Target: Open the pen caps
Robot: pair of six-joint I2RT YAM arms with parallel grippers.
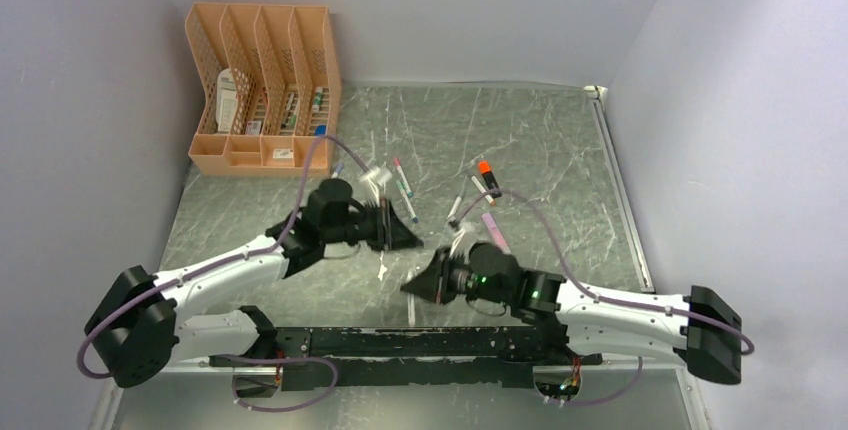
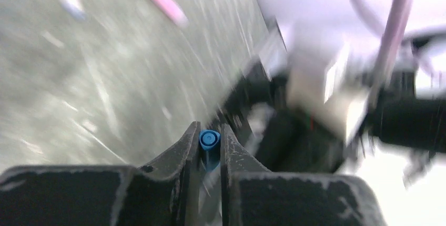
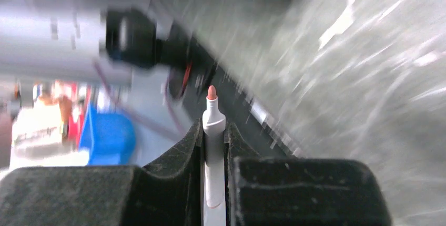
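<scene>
The grey-green marbled table (image 1: pixel 560 150) is carrying everything, and an orange slotted organizer (image 1: pixel 262 90) is standing at its far left corner. The left arm (image 1: pixel 220 275) is reaching from the near left corner toward the middle of the table, and the right arm (image 1: pixel 600 305) is reaching from the near right corner to meet it, so the two wrists are facing each other just apart near the table's centre. The left gripper (image 2: pixel 209 131) is pinching a blue cap (image 2: pixel 209 144) between its black fingers, with the cap's open end pointing away from the wrist. The right gripper (image 3: pixel 213 129) is pressing its jaws onto a white pen barrel (image 3: pixel 213 152), whose bare reddish tip is sticking out beyond the fingertips. Behind the grippers, toward the far edge, several loose pens are lying flat on the table: a pale purple pen (image 1: pixel 495 232) nearest the right wrist, a thin white pen (image 1: pixel 403 182) further left, and a dark pen wearing an orange cap (image 1: pixel 484 167).
</scene>
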